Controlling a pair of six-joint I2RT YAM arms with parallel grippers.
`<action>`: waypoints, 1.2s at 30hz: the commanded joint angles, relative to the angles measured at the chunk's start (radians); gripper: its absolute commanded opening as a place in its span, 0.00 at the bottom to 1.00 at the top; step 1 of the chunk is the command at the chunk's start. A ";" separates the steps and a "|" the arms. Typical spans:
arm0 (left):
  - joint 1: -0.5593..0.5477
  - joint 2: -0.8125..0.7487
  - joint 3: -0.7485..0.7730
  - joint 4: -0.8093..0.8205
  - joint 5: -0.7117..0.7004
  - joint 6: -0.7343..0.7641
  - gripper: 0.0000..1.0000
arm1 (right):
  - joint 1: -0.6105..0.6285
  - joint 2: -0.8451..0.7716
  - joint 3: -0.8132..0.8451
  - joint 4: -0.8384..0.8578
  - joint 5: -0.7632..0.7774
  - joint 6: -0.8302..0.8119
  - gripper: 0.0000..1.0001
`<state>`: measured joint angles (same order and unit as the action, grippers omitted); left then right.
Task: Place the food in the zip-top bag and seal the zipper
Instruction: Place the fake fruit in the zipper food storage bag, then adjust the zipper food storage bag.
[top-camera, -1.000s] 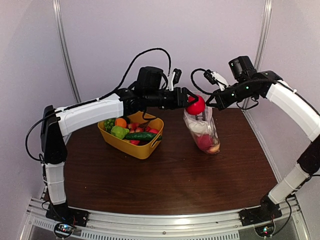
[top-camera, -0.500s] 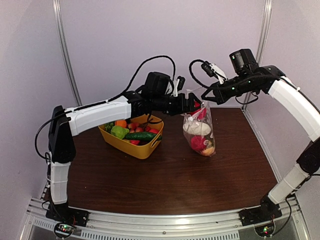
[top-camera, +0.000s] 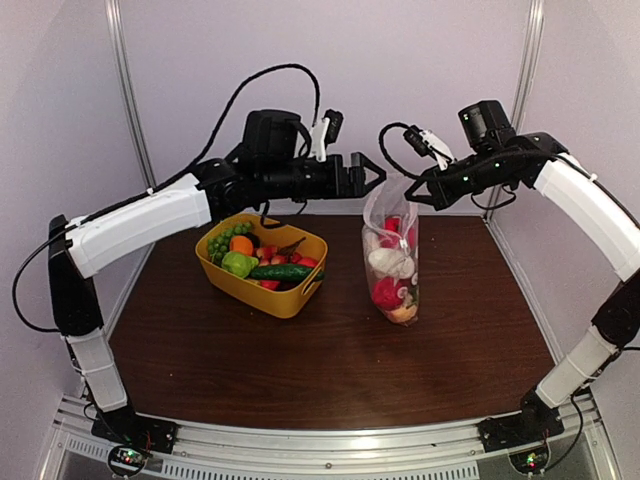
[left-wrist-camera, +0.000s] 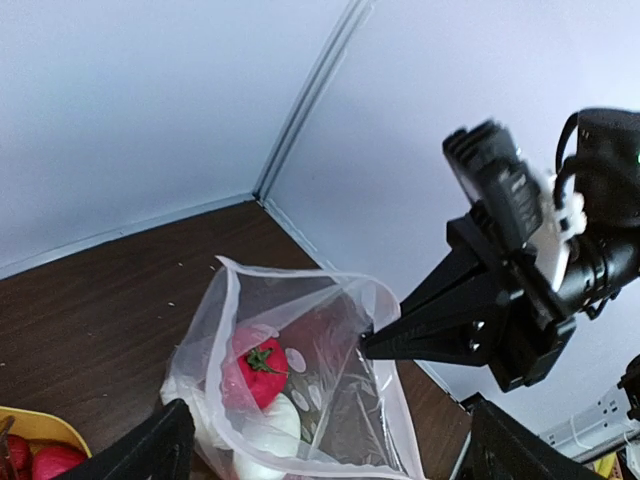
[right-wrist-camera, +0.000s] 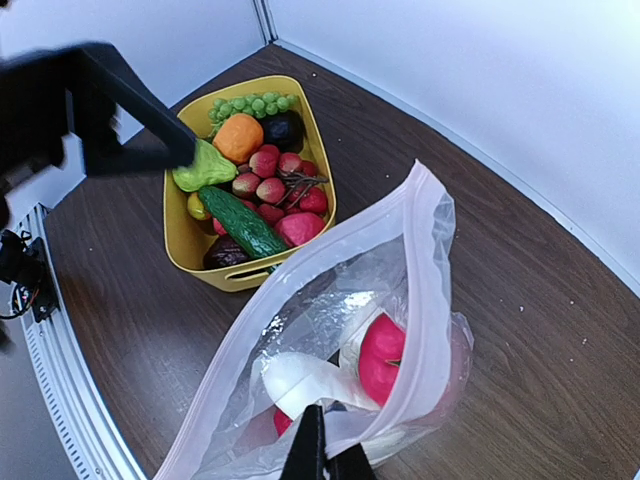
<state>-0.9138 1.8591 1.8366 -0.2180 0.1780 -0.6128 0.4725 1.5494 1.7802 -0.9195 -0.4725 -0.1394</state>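
zip-top bag (top-camera: 392, 250) upright on desk (top-camera: 300, 370), just beside yellow tub (top-camera: 270, 298) on right-arm side, mouth open; red + white food (right-wrist-camera: 385, 358) inside. right hand (top-camera: 414, 192) clenched on bag rim. left hand (top-camera: 374, 174) released, empty, high betw. tub and bag.

My overhead camera sits high behind my arm bases, which lie along the bottom of its frame. It faces the back wall (top-camera: 330, 60) and is the far, wide view, taking in the whole table (top-camera: 300, 350) and my left claw (top-camera: 370, 178). My left wrist camera looks slightly downward between its own fingers, in the lower corners, close onto the bag (left-wrist-camera: 300, 370); my right claw (left-wrist-camera: 368, 345) is at centre right. My right wrist camera looks steeply down, fingers at bottom centre, bag close below, tub (right-wrist-camera: 182, 250) upper left. All three views share the bag.
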 joint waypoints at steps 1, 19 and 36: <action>0.000 -0.050 -0.005 -0.161 -0.265 0.011 0.97 | -0.006 -0.038 -0.058 0.056 0.050 -0.019 0.00; 0.035 0.198 0.168 -0.257 0.016 -0.054 0.24 | 0.011 -0.036 -0.100 0.068 0.044 -0.014 0.00; 0.012 0.154 0.329 -0.220 0.097 0.024 0.00 | -0.152 0.006 0.147 -0.038 0.337 -0.041 0.00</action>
<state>-0.9169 1.9743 2.2230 -0.4927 0.1951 -0.5995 0.3428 1.5524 1.9255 -0.9321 -0.1673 -0.1982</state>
